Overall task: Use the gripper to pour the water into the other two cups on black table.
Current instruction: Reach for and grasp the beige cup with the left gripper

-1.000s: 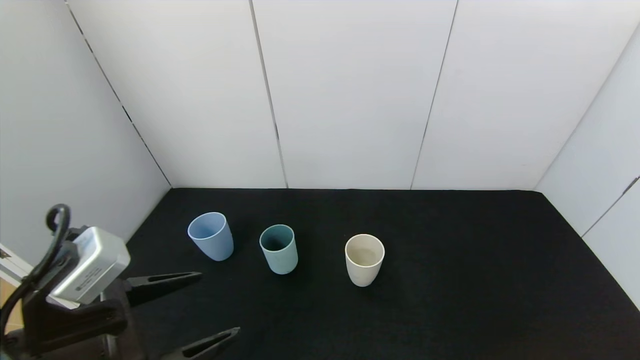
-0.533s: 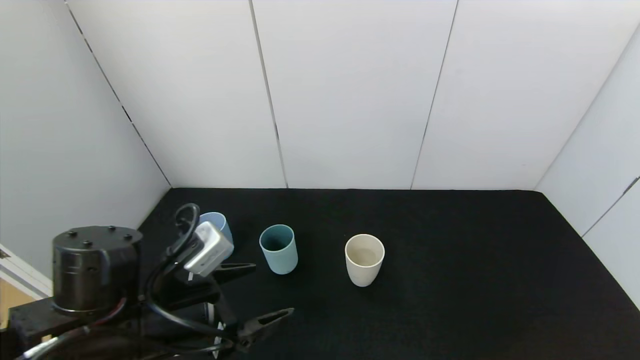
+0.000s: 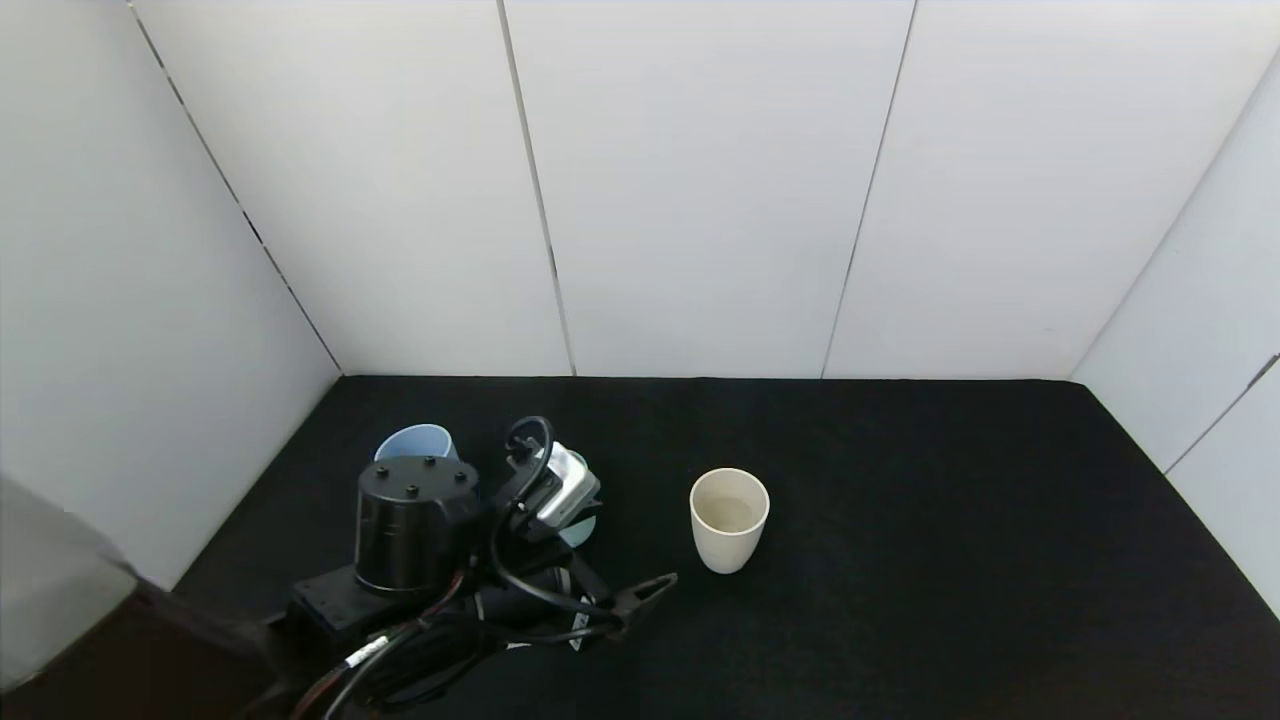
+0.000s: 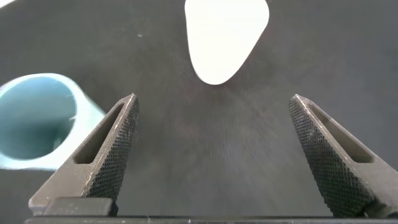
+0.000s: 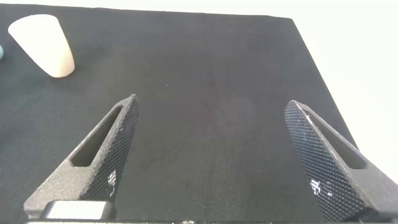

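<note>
The cream cup stands upright on the black table; the water inside it barely shows. My left arm reaches in from the front left. The left gripper is open and empty, facing the cream cup and short of it. One of its fingers shows in the head view. The teal-green cup stands just outside one finger, and only a sliver of it shows behind the camera box. The light blue cup is partly hidden behind the arm. The right gripper is open and empty over bare table, out of the head view.
White wall panels close the table in at the back and on both sides. The cream cup shows far off in the right wrist view, with bare black cloth between it and the right gripper.
My left arm has moved forward and to the right from the front left corner. It now covers most of the teal cup and part of the blue cup. Its jaws have stayed open.
</note>
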